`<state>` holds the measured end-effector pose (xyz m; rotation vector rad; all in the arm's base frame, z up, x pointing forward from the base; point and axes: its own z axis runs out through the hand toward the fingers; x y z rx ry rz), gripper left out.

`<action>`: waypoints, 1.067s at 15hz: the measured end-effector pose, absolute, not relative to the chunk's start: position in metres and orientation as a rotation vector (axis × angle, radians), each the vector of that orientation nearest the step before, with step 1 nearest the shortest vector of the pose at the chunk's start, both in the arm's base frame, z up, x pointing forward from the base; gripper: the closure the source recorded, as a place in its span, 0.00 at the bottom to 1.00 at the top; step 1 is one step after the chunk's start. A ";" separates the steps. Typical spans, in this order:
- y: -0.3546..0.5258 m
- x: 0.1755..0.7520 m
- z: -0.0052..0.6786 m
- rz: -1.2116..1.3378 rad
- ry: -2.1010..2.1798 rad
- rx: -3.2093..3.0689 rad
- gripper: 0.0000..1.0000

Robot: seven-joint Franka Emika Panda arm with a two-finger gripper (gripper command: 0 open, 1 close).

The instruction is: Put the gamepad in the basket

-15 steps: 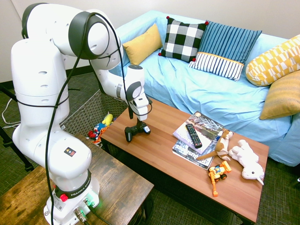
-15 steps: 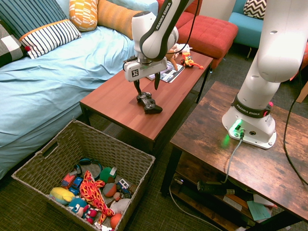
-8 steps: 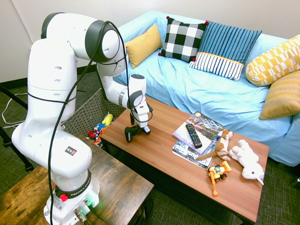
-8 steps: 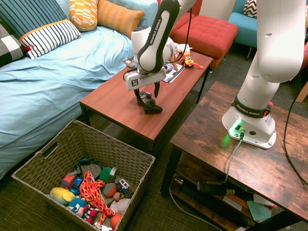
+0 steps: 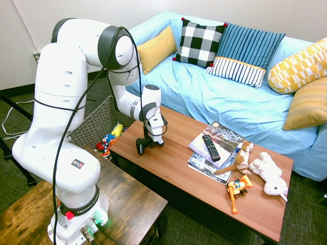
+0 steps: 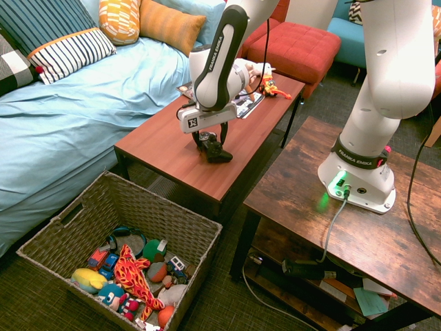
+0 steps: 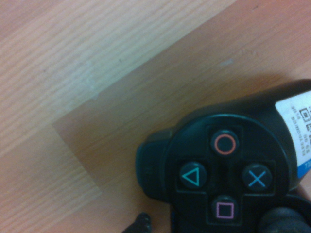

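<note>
Hand: spread wide open, fingers pointing down, one on either side of the black gamepad (image 6: 215, 149); the hand (image 6: 212, 134) has no visible grip on it, and whether the fingers touch it cannot be told.
Gamepad: lying on the wooden worktop (image 5: 179, 171), near the end closest to the basket (image 6: 200, 231), and outside that basket.
Gamepad face: the wrist view shows the circle, cross, square and triangle buttons, part of a thumbstick, and a white-and-blue label (image 7: 299, 131) on one handle.
Basket: grey, woven, slant-sided, on the floor beside the worktop's end, with a handle slot in one wall.
Basket contents: a flame-patterned cloth (image 6: 136, 279), a yellow soft toy (image 6: 89, 280), a green ball-like toy (image 6: 154, 249), dark headphones (image 6: 125, 234) and other small toys.
Magazines: an overlapping pile (image 5: 217, 150) farther along the worktop, with a long black remote (image 5: 211, 147) on top.
Toys on the worktop: a brown-and-white plush (image 5: 240, 159) beside the magazines, a white plush (image 5: 268, 174) near the far end, and an orange toy vehicle (image 5: 237, 188) close to both.
Sofa: draped in light blue (image 5: 189, 92), alongside the worktop, with patterned and yellow cushions.
</note>
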<state>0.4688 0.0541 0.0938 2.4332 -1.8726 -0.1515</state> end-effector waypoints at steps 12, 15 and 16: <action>0.064 0.483 0.138 -0.090 -1.884 2.568 1.00; 0.100 0.482 0.200 0.009 -1.764 2.681 1.00; 0.125 0.480 0.220 0.041 -1.710 2.715 1.00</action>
